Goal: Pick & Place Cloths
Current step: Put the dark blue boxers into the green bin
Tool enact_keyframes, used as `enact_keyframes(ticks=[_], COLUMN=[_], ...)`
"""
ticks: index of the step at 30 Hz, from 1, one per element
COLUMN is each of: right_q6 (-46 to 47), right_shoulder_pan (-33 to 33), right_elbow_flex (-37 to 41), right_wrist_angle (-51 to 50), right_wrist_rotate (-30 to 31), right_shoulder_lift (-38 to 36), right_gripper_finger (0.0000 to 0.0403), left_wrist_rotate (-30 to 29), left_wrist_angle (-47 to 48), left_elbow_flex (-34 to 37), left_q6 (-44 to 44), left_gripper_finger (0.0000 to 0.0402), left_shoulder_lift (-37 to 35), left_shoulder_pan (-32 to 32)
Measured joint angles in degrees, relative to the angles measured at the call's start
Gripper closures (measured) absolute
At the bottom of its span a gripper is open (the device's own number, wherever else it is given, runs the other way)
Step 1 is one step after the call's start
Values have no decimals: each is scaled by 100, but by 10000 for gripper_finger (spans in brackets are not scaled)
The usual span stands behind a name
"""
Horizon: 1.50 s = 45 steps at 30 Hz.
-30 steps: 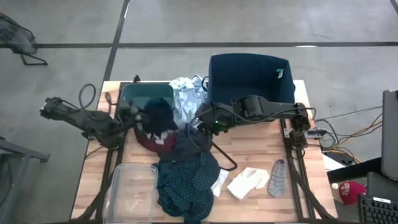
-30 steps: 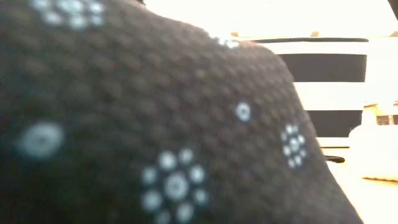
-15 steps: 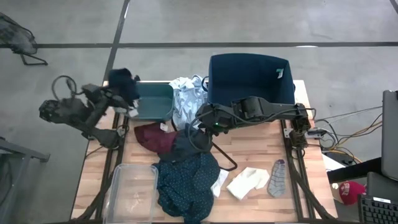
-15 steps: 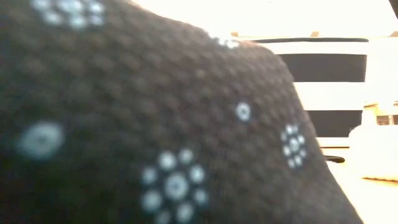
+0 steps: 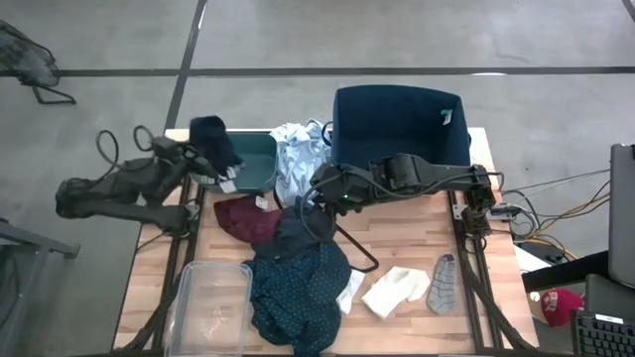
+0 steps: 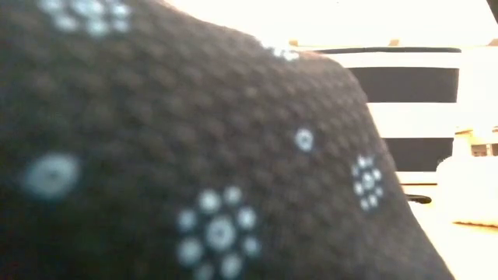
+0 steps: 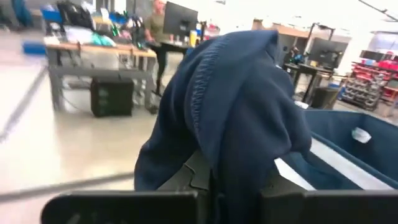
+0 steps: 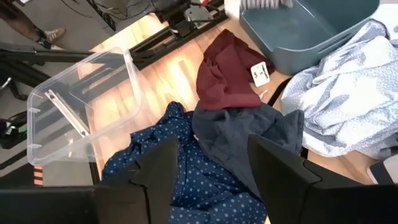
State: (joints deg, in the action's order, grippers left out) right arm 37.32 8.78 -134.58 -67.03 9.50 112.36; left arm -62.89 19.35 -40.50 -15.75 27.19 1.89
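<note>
Holding: my left gripper is clamped on a navy garment, which drapes over the fingers in the left wrist view; it hangs above the far-left corner of the table, at the left end of the teal bin.
Left arm pose: folded back off the table's left edge, the forearm angled up and inward toward the teal bin; the wrist is raised.
Right gripper: my right gripper hovers with its fingers apart over the heap in mid-table; the right wrist view shows both dark fingers spread, with nothing between them.
Right arm pose: stretched leftward from its base at the table's right edge, high across the front of the navy bin.
Under the right gripper: a dark grey garment lies on the navy dotted garment; the maroon garment touches it on the teal-bin side.
Pale blue garment: bunched between the teal bin and the navy bin; one edge rests against the teal bin.
Socks: white socks and a grey sock lie on the wood toward the near right, apart from the heap.
Other things: a clear plastic tub at the near left; a black wire hanger beside the heap.
Low view: filled by the dotted cloth.
</note>
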Motion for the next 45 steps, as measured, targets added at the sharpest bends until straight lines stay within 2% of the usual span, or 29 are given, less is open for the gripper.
enact_keyframes(ticks=[7, 10, 14, 18, 26, 29, 35, 39, 42, 45], right_q6=[7, 15, 20, 20, 20, 118, 241, 280, 280, 280], right_shoulder_pan=[13, 48, 112, 184, 355, 378, 400, 401, 398, 400], right_elbow_flex=[0, 0, 7, 20, 114, 211, 423, 548, 623, 671], right_wrist_angle=[113, 204, 277, 296, 298, 298, 304, 313, 341, 363], right_wrist_rotate=[11, 17, 112, 122, 116, 114, 114, 103, 105, 103], right_shoulder_lift=[0, 0, 2, 2, 2, 4, 4, 4, 4, 7], right_gripper_finger=[210, 205, 199, 203, 225, 233, 248, 259, 266, 273], left_wrist_rotate=[1902, 2536, 3154, 3192, 3074, 3064, 3479, 3748, 4237, 4429], left_wrist_angle=[565, 700, 711, 648, -450, -445, 358, 491, 520, 532], left_elbow_flex=[428, 553, 698, 687, 523, 515, 519, 519, 519, 517], left_q6=[-781, -1172, -1755, -1267, -399, -228, -725, -1026, -1232, -1536], left_gripper_finger=[371, 371, 371, 364, 361, 361, 360, 352, 325, 285], left_shoulder_lift=[16, 77, 200, 319, 564, 723, 1196, 1530, 1714, 1810], left_shoulder_pan=[-1479, -2107, -2889, -3385, -3602, -3602, -3609, -3629, -3678, -3683])
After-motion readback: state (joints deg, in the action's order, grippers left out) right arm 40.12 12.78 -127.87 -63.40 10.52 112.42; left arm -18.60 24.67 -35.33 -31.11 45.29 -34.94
